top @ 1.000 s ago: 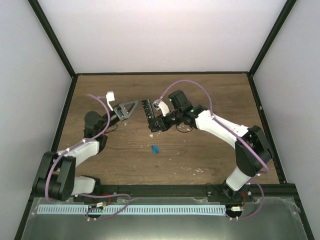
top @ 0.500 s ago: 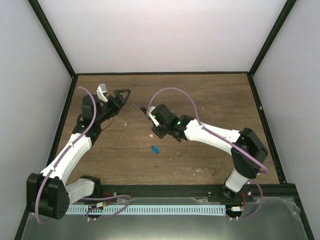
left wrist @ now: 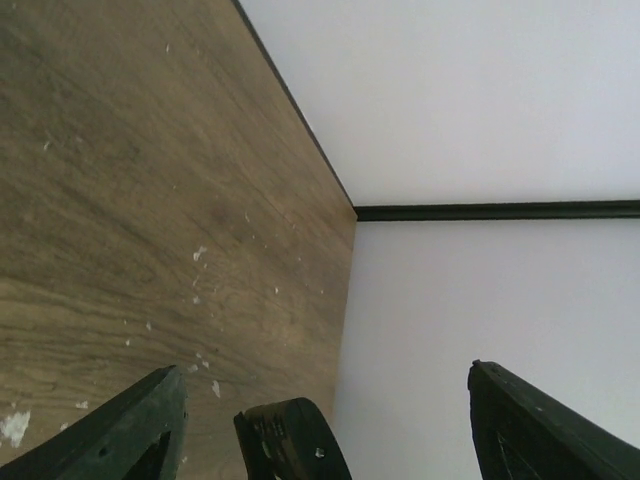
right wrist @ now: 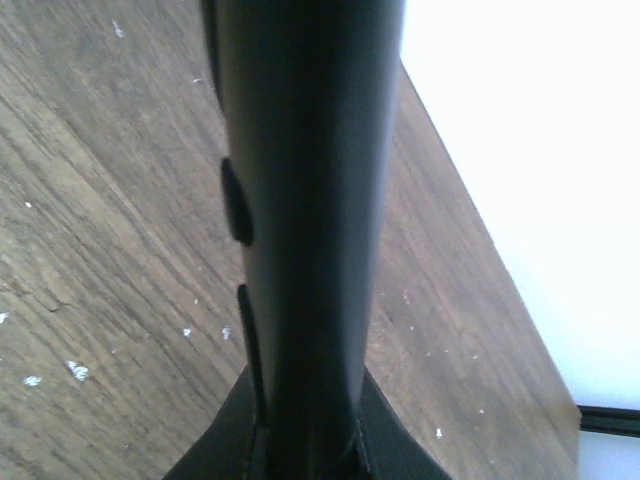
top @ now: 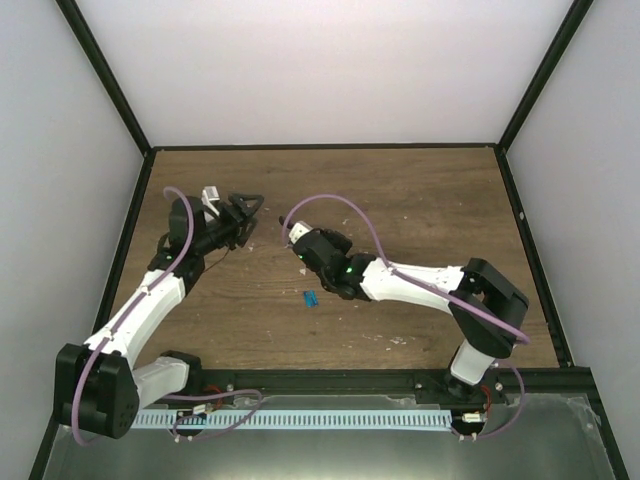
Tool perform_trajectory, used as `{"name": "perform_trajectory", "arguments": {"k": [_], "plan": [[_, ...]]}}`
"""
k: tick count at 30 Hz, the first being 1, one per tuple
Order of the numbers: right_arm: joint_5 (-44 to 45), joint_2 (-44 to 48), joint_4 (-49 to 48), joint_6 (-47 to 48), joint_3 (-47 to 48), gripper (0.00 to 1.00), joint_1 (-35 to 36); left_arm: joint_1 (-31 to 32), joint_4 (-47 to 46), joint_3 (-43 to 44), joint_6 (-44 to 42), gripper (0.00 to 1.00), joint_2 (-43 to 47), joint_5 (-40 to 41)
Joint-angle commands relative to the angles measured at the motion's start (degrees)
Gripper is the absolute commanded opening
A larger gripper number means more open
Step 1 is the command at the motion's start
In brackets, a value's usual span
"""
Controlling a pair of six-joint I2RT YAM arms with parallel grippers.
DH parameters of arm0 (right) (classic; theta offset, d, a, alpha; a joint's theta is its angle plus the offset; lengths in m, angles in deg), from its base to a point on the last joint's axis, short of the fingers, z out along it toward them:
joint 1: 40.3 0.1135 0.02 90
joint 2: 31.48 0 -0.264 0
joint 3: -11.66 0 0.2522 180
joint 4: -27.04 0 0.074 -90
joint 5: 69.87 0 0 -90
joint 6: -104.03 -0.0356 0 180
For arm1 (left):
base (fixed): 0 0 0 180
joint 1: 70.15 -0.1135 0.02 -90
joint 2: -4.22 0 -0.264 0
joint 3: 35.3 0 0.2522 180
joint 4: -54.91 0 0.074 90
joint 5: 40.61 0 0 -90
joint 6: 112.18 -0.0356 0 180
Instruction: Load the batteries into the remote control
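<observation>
My right gripper is shut on the remote control, a long black bar that fills the right wrist view, with small side buttons and the jaws clamped round its lower end. It is held above the table's middle. In the top view the remote is hard to tell from the gripper. Two blue batteries lie on the wood just in front of it. My left gripper is wide open at the left rear, apart from the remote. In the left wrist view a black rounded piece shows between its fingers; I cannot tell what it is.
The brown wooden table has black-framed white walls on three sides. Small white specks are scattered on the wood. Purple cables loop over both arms.
My left gripper has turned and come down a little. My right gripper has turned the remote and lowered it a little.
</observation>
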Motion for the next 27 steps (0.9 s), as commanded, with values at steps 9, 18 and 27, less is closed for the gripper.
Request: {"name": "perform_trajectory", "arguments": {"k": [9,18,27], "plan": [[7.23,-1.54,-19.76,16.12,-4.32,0.01,2.73,2.6,-6.19,-2.7,7.07,0.75,-1.77,-4.23],[9.64,-3.37,-27.43,21.67,-4.79,0.01,2.99,6.06,-6.36,-2.84,8.39,0.69,-2.47,-2.24],[11.73,-4.97,-34.17,25.94,-6.15,0.01,3.13,6.31,-4.52,-1.8,7.01,0.55,-2.54,-2.04]]}}
